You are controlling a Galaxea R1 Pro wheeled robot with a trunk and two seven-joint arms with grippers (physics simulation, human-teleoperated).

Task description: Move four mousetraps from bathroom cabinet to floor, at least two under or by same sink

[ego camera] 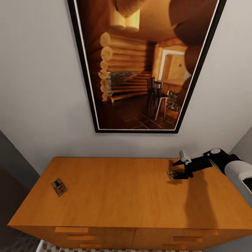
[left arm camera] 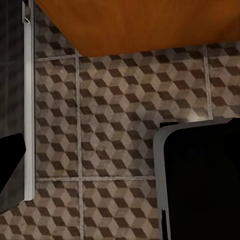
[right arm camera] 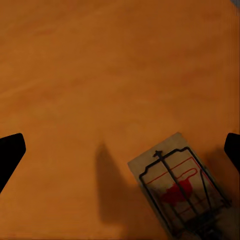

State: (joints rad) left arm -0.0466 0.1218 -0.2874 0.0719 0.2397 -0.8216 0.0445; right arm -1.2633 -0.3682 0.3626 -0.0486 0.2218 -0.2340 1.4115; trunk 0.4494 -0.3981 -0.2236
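Atop the cabinet (ego camera: pixel 133 189), a mousetrap (ego camera: pixel 176 174) is being approached by the right pincer (ego camera: pixel 184 168) — spread wide, empty — lowering and closing are being called for next.

The head view looks forward and steeply down from above the cabinet (ego camera: pixel 115 189), taking in its whole top, the drawer fronts at the near edge, and the wall with a framed picture (ego camera: pixel 143 63) behind. The right wrist view sits close over that same top, facing down onto the wood and a mousetrap (right arm camera: pixel 182 187), the one lying near the cabinet's right end in the head view (ego camera: pixel 176 174); these two views share that patch. The left wrist view hangs lower, facing down at the bathroom floor (left arm camera: pixel 115 130), with an edge of the orange-brown cabinet (left arm camera: pixel 140 25) above it.
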